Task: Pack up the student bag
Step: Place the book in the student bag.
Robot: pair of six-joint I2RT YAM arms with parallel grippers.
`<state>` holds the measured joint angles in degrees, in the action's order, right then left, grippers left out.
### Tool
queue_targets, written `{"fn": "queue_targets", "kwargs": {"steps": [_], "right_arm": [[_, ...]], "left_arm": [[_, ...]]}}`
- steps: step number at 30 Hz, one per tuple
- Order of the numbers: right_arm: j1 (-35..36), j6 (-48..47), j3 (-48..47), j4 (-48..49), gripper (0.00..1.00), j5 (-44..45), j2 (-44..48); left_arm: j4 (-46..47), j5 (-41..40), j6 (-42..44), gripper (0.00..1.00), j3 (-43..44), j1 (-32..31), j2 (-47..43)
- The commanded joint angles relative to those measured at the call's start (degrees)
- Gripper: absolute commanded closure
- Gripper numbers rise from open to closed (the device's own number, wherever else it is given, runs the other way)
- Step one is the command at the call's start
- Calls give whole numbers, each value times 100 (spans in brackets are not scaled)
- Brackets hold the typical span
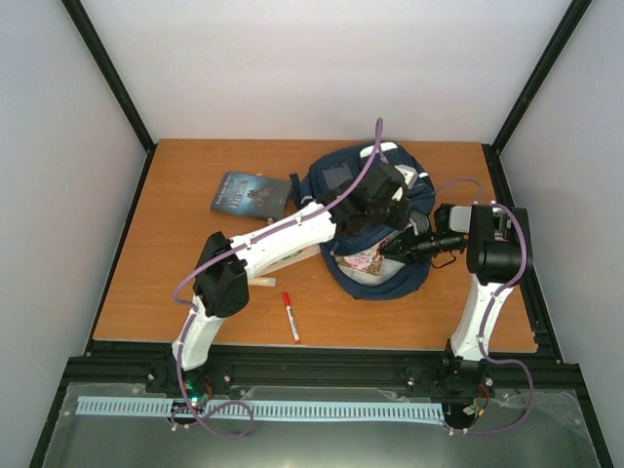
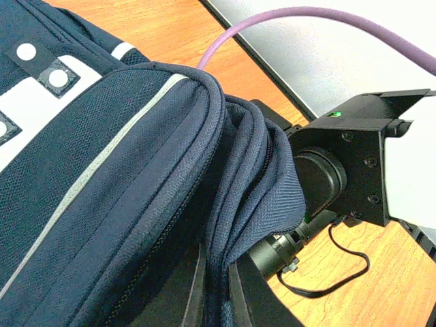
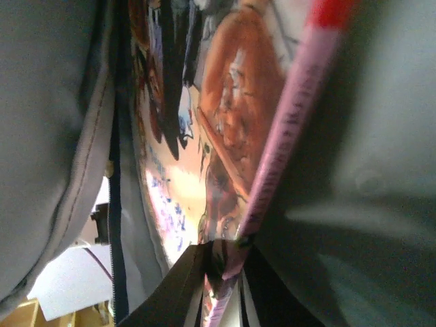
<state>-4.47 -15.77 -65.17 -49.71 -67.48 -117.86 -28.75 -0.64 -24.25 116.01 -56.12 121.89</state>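
**A:** Where does the student bag (image 2: 102, 170) lie?
**B:** Centre right on the bench (image 1: 195, 283). The left pincer (image 2: 216, 300) is clamped shut on its rim fabric.
**A:** And the right pincer (image 3: 221, 276)?
**B:** It is inside the mouth, pinching the pink-spined book (image 3: 283, 136), whose long axis points deeper in.

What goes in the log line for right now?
left fingers: clamped on bag rim | right fingers: pinching book inside bag | marker: on table
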Motion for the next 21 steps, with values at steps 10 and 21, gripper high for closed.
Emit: {"fn": "queue_targets", "kwargs": {"steps": [10,21], "right_arm": [[-153,18,418,565,97,173,1153],[-297,1026,-73,1776,91,1323,1184]], "left_arm": [[143,-31,77,99,517,4,-62],[-48,213,224,99,588,13,-104]]}}
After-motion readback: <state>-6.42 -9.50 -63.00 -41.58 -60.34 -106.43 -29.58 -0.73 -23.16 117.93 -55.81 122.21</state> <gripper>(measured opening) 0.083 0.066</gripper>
